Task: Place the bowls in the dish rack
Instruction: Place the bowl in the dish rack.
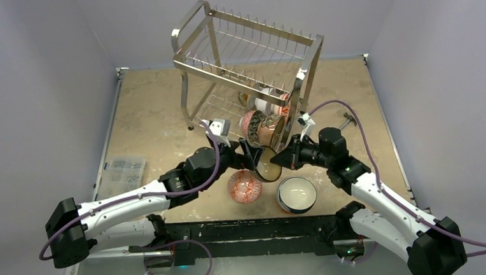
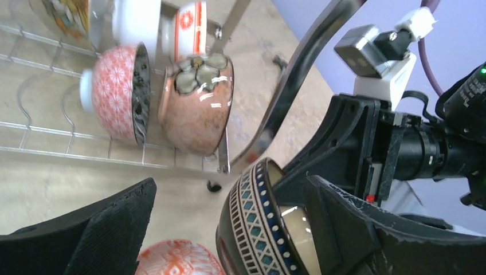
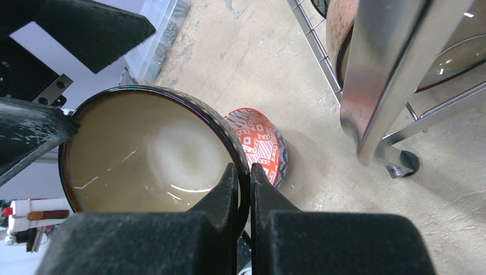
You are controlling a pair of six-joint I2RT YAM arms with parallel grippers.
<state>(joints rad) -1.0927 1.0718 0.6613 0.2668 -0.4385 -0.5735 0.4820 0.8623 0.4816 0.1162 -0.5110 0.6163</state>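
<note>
Bowl (image 3: 149, 154): dark rim, cream inside, patterned outside, rim pinched by right tool (image 3: 245, 168).

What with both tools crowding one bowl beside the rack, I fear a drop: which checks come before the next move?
1. Right tool clamped on the rim of the dark bowl: ok.
2. Left tool open: ok.
3. Its finger clear of that bowl: cannot tell, it sits at the rim.
4. Free slot in the lower tier of the dish rack: ok, bare wires beside the coral bowl.
5. Table below the held bowl free: not ok, a red patterned bowl lies close below.
</note>
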